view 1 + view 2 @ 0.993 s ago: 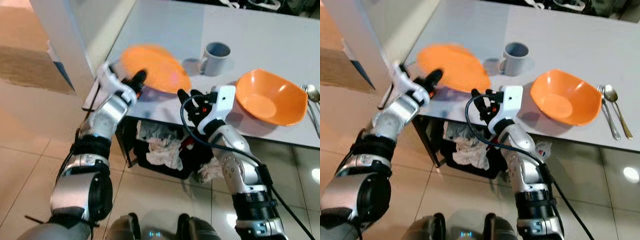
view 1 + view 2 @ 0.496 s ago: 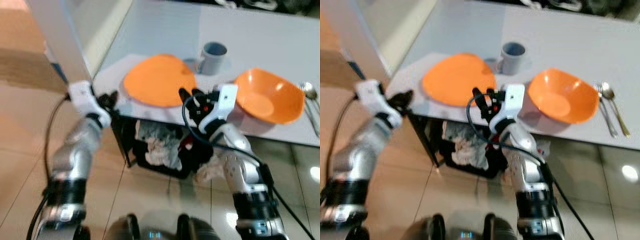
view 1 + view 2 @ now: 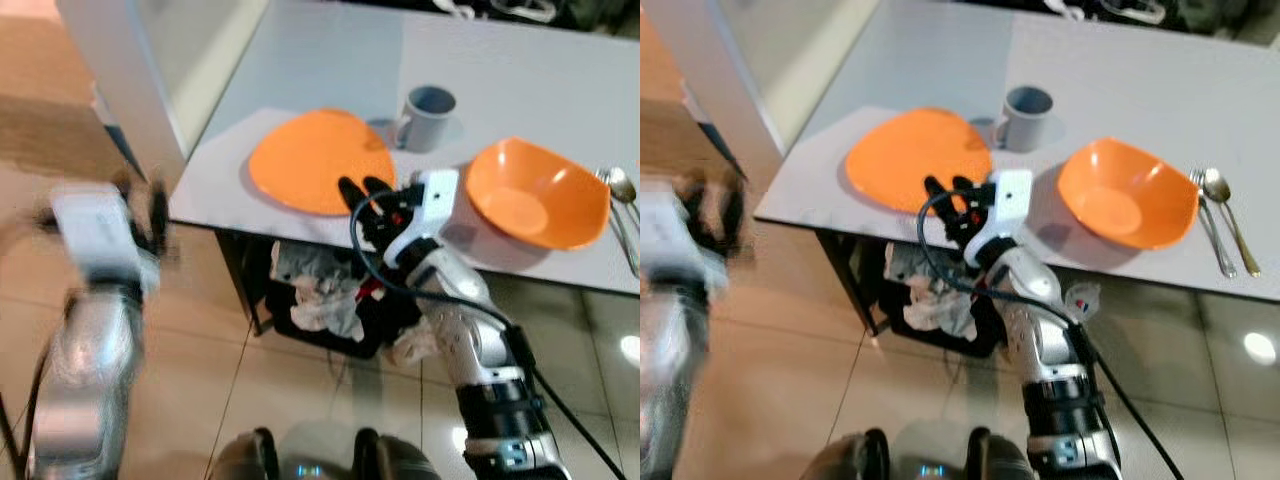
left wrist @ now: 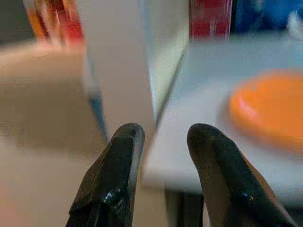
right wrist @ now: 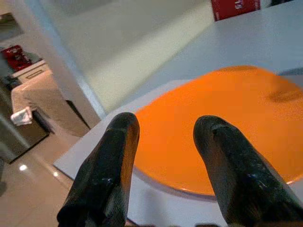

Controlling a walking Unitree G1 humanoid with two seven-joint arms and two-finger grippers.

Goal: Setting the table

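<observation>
Right wrist view: right gripper (image 5: 163, 165) hangs just over the near rim of the plate (image 5: 222, 123), jaws parted with nothing between them.
Right gripper, head views: the gripper (image 3: 362, 198) sits at the surface's near edge, its black fingers (image 3: 350, 192) overlapping the plate's near rim.
Left wrist view: left gripper (image 4: 163, 156) with jaws apart and empty, facing the corner of the surface (image 4: 199, 118); the plate (image 4: 270, 106) shows as an orange blur beyond.
Left gripper, head views: blurred, low on the robot's left, off the surface and well apart from the plate (image 3: 100, 235).
Plate: flat, bright orange, rounded-triangular, glossy, lying bare on the surface near its left corner (image 3: 320, 160).
Mug: grey, upright, handle toward the plate, just behind the plate's far right edge (image 3: 428, 116).
Bowl: orange, deep, with a wavy rim, to the right of the plate and near the front edge (image 3: 538, 195).
Cutlery: fork (image 3: 1212, 225) and spoon (image 3: 1230, 218) side by side, just right of the bowl.
Surface: pale grey, smooth (image 3: 520, 70).
Under the surface: a dark bin holding crumpled white cloth (image 3: 320, 295).
</observation>
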